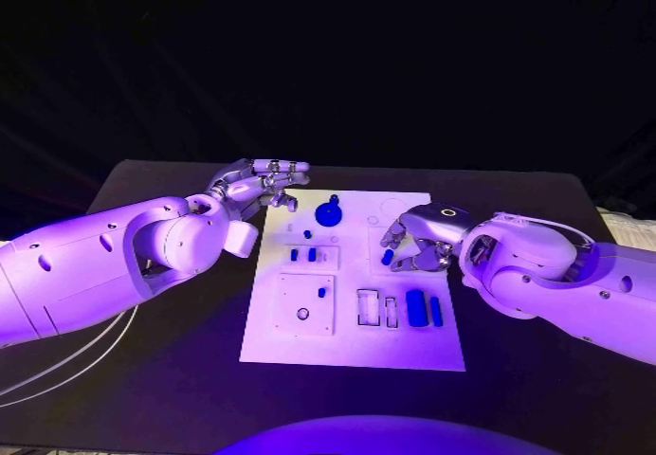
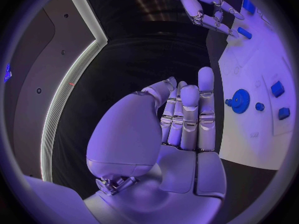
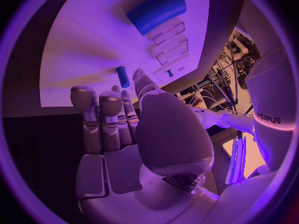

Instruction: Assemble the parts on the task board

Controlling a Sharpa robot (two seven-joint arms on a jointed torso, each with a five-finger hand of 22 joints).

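Note:
The white task board (image 1: 353, 332) lies mid-table. On it are a blue gear (image 1: 330, 210) (image 2: 239, 101), small blue blocks (image 1: 303, 254) (image 2: 278, 88), a large blue cylinder (image 1: 415, 308) (image 3: 156, 11) and a thinner one (image 1: 435, 310). My right hand (image 1: 417, 237) (image 3: 118, 119) hovers over the board's right side. A small blue peg (image 1: 389, 256) (image 3: 122, 76) (image 2: 244, 33) sits on the board below its thumb and fingertips, not yet touched. My left hand (image 1: 260, 185) (image 2: 181, 114) hangs by the board's far left corner, fingers extended, holding nothing.
The board has empty rectangular slots (image 1: 369, 306) beside the cylinders and a square plate (image 1: 306, 303) with a small ring and a peg. Bare black table (image 1: 164, 379) surrounds the board on every side.

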